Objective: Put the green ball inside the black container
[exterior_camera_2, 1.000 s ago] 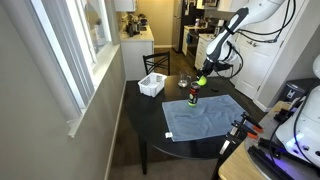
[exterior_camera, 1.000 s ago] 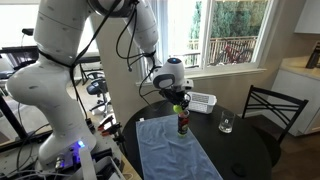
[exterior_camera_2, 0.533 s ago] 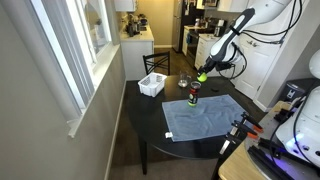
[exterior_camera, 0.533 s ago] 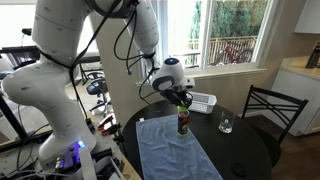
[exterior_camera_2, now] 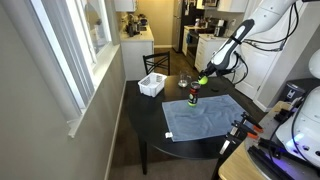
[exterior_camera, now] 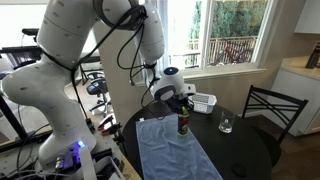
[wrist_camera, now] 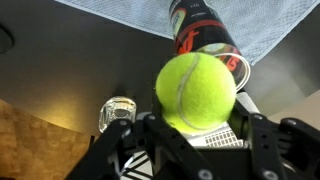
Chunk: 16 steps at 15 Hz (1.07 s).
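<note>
one step remains: the gripper [wrist_camera: 197, 125] is clamped on the green ball [wrist_camera: 196, 92], held just above the black container [wrist_camera: 205, 30] at the far end of the cloth [exterior_camera: 170, 150], seemingly off-centre. next: align over the narrow mouth, lower, release.

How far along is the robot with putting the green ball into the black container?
Done: the green ball is off the table, clamped in the gripper. In hand: the ball hangs above the black container, slightly to one side; the container stands upright on the cloth. Left: centre the ball over the container's top, lower it and release.
</note>
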{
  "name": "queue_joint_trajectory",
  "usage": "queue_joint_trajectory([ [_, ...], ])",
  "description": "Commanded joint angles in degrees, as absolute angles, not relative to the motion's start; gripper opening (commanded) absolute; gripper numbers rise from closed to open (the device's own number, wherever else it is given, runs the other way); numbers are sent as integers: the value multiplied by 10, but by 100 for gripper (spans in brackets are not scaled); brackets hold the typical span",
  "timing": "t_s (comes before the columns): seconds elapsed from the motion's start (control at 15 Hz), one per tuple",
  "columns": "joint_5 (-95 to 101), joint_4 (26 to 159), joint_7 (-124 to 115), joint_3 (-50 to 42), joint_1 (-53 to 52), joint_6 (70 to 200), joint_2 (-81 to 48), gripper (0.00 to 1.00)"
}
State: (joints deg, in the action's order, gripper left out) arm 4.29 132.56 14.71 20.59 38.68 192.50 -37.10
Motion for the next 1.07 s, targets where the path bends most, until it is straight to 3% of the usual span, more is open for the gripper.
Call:
queue_joint_trajectory([
  [0.0, 89, 1309, 98, 204, 390, 1966, -402, 38],
  [1.0, 165, 1297, 25, 253, 443, 1953, -417, 38],
])
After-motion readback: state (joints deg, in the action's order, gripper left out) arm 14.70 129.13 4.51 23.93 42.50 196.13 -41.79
